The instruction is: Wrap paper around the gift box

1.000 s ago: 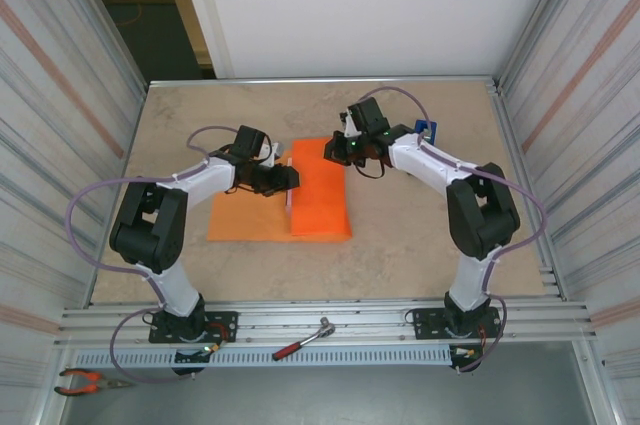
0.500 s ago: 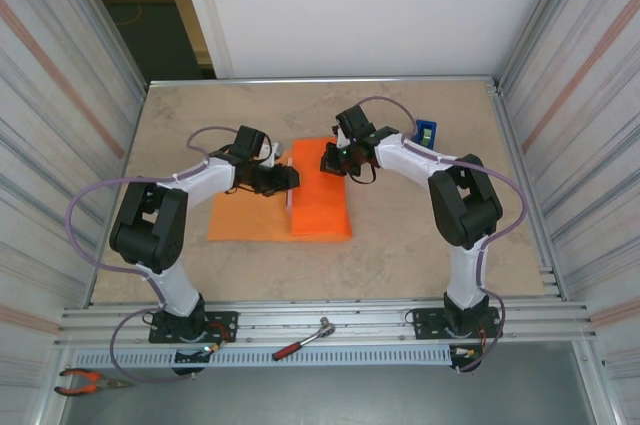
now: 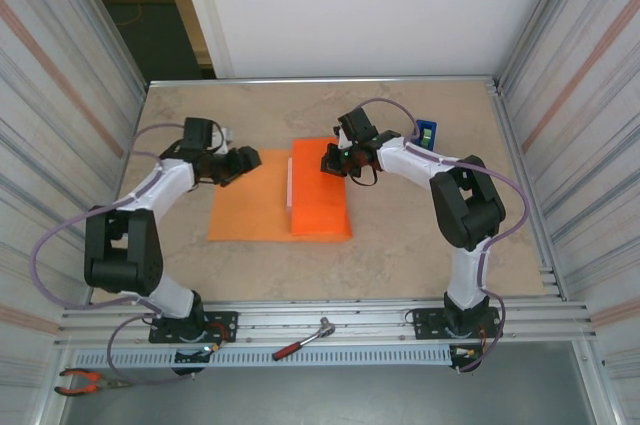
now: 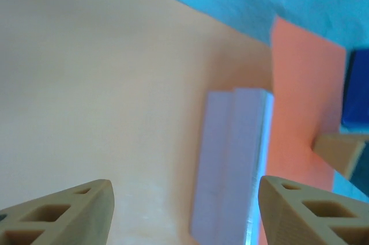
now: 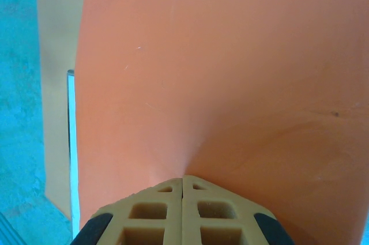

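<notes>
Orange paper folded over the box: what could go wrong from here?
The right gripper presses down on the paper at one spot; it may tear or crease there. The left gripper is open, off the gift box, so the box might shift or the flap spring back.

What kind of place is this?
Probably a robot test booth: two black-and-white robot arms bolted at a beige tabletop's edge, ribbed metal walls around it, red-handled pliers lying in front.

1 gift box point(image 4: 230, 164), 1 paper point(image 3: 245, 215), 1 tape dispenser point(image 3: 427, 131).
</notes>
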